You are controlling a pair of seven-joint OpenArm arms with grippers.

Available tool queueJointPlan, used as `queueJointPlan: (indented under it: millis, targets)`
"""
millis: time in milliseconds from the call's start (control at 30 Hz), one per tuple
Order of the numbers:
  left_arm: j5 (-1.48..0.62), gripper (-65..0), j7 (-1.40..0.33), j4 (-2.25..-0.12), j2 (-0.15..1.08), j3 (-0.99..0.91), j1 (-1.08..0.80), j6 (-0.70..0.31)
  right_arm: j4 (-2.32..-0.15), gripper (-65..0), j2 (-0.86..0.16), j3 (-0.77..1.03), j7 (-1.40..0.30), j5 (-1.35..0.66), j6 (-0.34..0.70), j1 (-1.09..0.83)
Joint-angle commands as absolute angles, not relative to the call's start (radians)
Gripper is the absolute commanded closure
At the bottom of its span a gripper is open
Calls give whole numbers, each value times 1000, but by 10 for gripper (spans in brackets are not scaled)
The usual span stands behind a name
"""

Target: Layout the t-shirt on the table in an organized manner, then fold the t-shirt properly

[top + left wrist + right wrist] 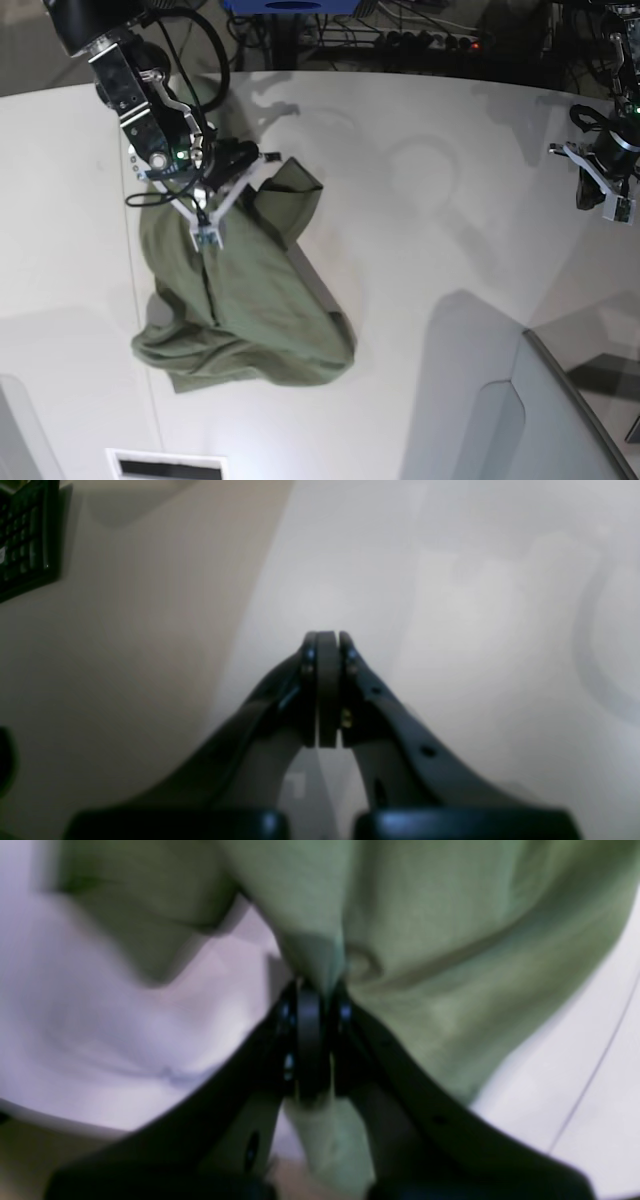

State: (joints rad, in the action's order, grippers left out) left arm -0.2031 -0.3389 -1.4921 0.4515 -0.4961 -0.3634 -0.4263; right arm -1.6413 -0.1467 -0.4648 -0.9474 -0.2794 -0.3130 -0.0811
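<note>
The olive-green t-shirt lies crumpled in a heap on the left half of the white table. My right gripper hangs over the heap's upper part, shut on a fold of the cloth. In the right wrist view the green t-shirt is pinched between the dark fingers of the right gripper and drapes away from them. My left gripper hovers far off at the table's right edge. The left wrist view shows the left gripper shut, pads together with nothing between them, above the bare table.
A grey angled panel with a dark edge stands at the lower right. A dark slot sits at the front edge. Cables and a power strip lie behind the curved far edge. A dark gridded object shows beside the table.
</note>
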Motion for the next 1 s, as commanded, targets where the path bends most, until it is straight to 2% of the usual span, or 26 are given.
queueJointPlan:
  millis: [0, 167, 400, 600, 733, 767, 800, 900, 967]
  targets:
    - [-209, 0, -320, -1506, 472, -506, -357, -421, -1710, 0, -131, -467, -952, -272, -309, -65]
    - [-209, 0, -318, -1512, 473, -437, -351, -421, -1902, 0, -108, -588, -1046, -272, -308, -74]
    - [-209, 0, -323, -1506, 469, -380, -314, -421, -1913, 0, -18, -819, -1043, -272, -308, 5]
    - [-209, 0, -325, -1535, 473, -392, -288, -421, -1710, 0, 114, -920, -993, -274, -295, 127]
    - [-211, 0, -326, -1584, 475, -392, -288, -421, -1555, -11, 134, -917, -831, -291, -191, 147]
    - [-211, 0, -326, -1587, 475, -392, -288, -421, -1521, -30, 137, -917, -802, -314, -177, 154]
    - [-211, 0, -326, -1587, 476, -392, -288, -421, -1488, -78, 139, -917, -785, -351, -176, 168]
    - [-211, 0, -326, -1586, 476, -394, -283, -421, -1448, -311, 136, -917, -777, -499, -176, 225]
    - [-211, 0, -326, -1584, 476, -394, -282, -421, -1474, -429, 127, -917, -782, -562, -176, 252]
